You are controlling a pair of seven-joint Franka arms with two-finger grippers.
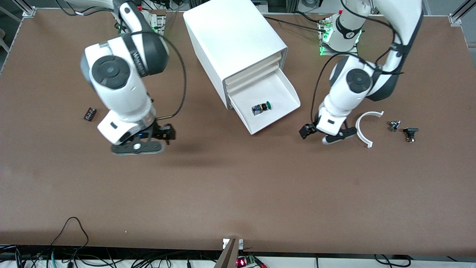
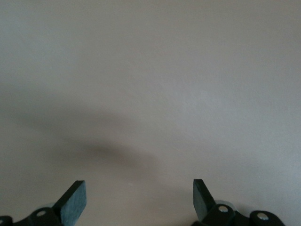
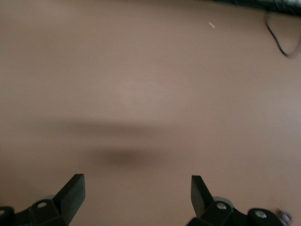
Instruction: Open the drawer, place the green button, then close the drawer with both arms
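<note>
The button lies on its side on the floor of the drawer, green cap pointing toward the left arm's end of the table. That drawer, the lowest of four in the white cabinet, stands pulled well out, while the three above it sit closed. So the opening and the placing look done, and the step in hand is the closing.

Neither arm touches the drawer. The left gripper hangs over bare table just off the drawer's front corner, toward the left arm's end, with its fingers spread apart and nothing between them; its wrist view shows only plain tabletop. The right gripper hovers over bare table well apart from the cabinet, toward the right arm's end, also with fingers apart and empty.

To shut the drawer, a gripper probably has to come round to the drawer's front lip and push it squarely back along the cabinet's slanted line. The left gripper is the closer one. The cabinet sits loose on the table, so the right arm may need to brace it.

A white curved piece lies just beside the left gripper, with two small black parts past it; another small black part lies near the right arm.
</note>
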